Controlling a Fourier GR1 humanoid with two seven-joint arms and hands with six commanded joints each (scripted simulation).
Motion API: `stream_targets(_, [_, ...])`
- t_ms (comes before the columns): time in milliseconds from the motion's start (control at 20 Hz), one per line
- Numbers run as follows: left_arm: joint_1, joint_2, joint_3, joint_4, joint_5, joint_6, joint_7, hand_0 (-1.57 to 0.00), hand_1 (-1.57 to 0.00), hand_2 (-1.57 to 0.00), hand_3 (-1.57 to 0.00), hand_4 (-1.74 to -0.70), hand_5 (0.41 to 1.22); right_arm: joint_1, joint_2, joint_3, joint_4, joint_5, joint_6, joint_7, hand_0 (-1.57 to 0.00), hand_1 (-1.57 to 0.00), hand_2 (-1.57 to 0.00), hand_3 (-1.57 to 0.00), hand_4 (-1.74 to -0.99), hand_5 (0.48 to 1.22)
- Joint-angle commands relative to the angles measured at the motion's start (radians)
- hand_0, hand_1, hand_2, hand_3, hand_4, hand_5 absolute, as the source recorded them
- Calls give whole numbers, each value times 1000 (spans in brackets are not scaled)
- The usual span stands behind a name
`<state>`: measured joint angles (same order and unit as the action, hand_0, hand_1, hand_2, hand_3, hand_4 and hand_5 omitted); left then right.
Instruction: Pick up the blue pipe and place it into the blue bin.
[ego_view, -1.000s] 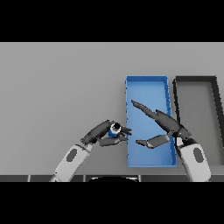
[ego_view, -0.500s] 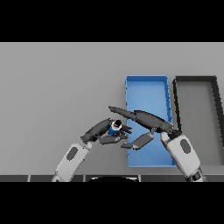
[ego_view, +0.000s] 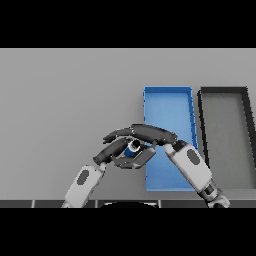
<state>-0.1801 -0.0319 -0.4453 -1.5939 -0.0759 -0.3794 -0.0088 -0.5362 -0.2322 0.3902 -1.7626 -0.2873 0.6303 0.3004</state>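
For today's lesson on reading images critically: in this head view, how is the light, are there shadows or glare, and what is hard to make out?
Head view: even, flat light on the grey table, no glare and no strong shadows; the blue bin and dark bin read clearly; the blue pipe is mostly hidden between the left hand and right hand, whose dark fingers overlap and blend.

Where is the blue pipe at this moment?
In the head view the blue pipe sits low and central, just left of the blue bin, between the left hand and the right hand, whose fingers reach over it.
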Motion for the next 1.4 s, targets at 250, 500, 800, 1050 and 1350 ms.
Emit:
stream_targets(250, [-1, -18, 15, 7, -9, -9, 2, -1571, -1571, -1557, -1307, -1694, 1221, 14, 43, 4, 14, -37, -5, -29, -1263, -1270, -1271, -1139, -1495, 781])
stream_targets(500, [-7, -35, 19, 24, -30, -5, -44, -1571, -1571, -1545, -1396, -1725, 1221, 36, 62, 10, -7, 35, 9, -100, -1470, -1472, -1473, -1429, -1481, 1077])
stream_targets(800, [-14, -21, 42, 32, -30, -17, -89, -1571, -1571, -1564, -1434, -1732, 1221, 75, 125, -16, -29, -43, -4, 21, -1545, -1545, -1545, -1534, -1494, 1183])
stream_targets(1050, [-8, -5, 27, 15, -94, -35, -62, -752, -700, -684, -538, -1319, 1221, 91, 159, -31, -40, 0, -3, 38, -1562, -1563, -1563, -1559, -1497, 1209])
stream_targets(1350, [-6, 2, 43, 25, -88, -87, 11, -196, -183, -178, -140, -1031, 848, 90, 209, -72, -45, 13, 28, 60, -1569, -1569, -1569, -1568, -1499, 1218])
